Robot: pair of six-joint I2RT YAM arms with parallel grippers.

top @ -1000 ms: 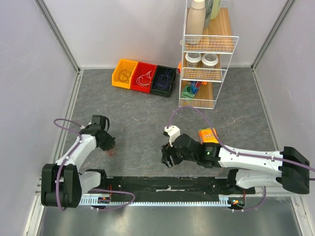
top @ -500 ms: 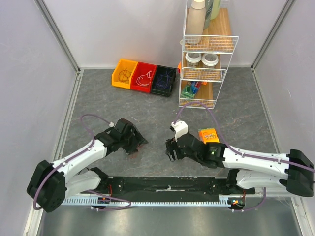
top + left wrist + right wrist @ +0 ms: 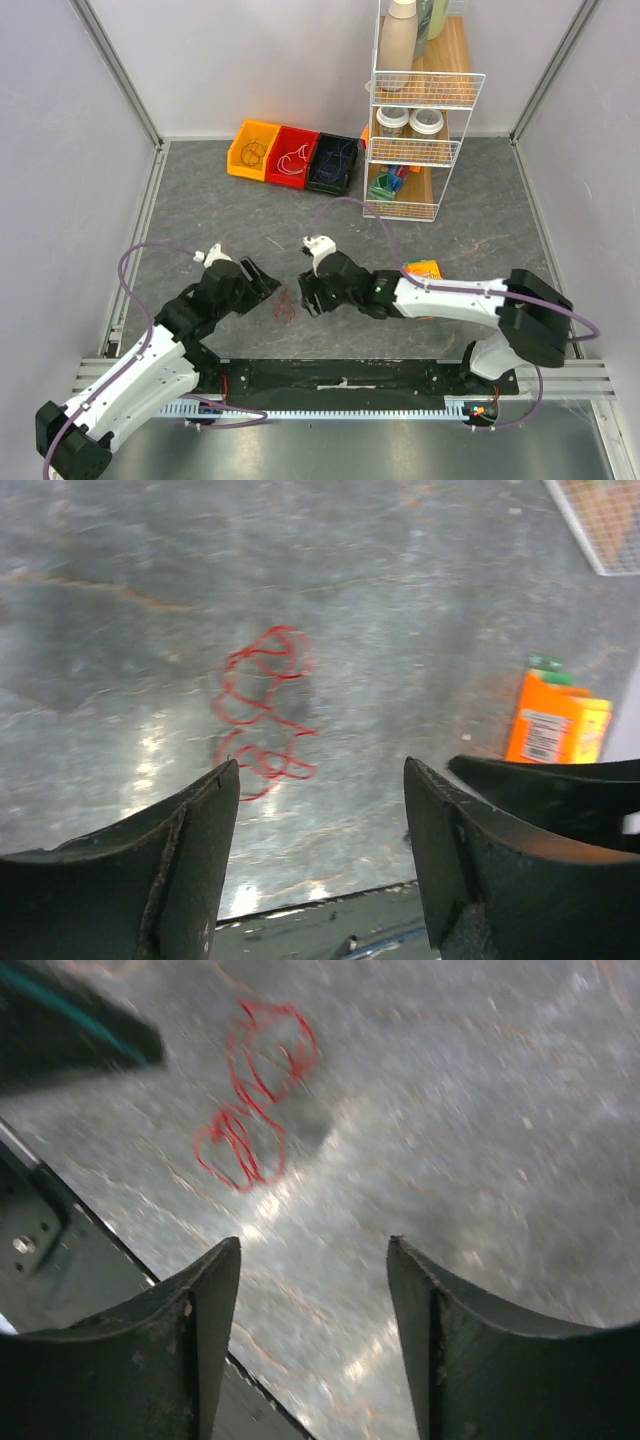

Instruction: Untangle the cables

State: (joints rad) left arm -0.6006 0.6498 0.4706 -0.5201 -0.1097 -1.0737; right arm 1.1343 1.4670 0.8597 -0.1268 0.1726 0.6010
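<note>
A thin red cable (image 3: pixel 284 303) lies in a tangle of small loops on the grey table, free of both grippers. It also shows in the left wrist view as the red cable (image 3: pixel 262 715) and in the right wrist view as the red cable (image 3: pixel 255 1090). My left gripper (image 3: pixel 262 283) hovers just left of it, open and empty (image 3: pixel 320 765). From the right, my right gripper (image 3: pixel 308 295) comes close to the cable, also open with nothing between its fingers (image 3: pixel 313 1242). More cables rest in the orange bin (image 3: pixel 253 150), red bin (image 3: pixel 293 157) and dark blue bin (image 3: pixel 333 163) at the back.
A white wire shelf rack (image 3: pixel 415 110) with bottles and jars stands at the back right. A small orange box (image 3: pixel 425 270) sits on the table beside the right arm, also seen as the orange box (image 3: pixel 555 720). A black rail (image 3: pixel 340 378) runs along the near edge.
The left arm moved up and a little to the right and its gripper opened, leaving the red cable on the table. The right gripper moved left toward the cable.
</note>
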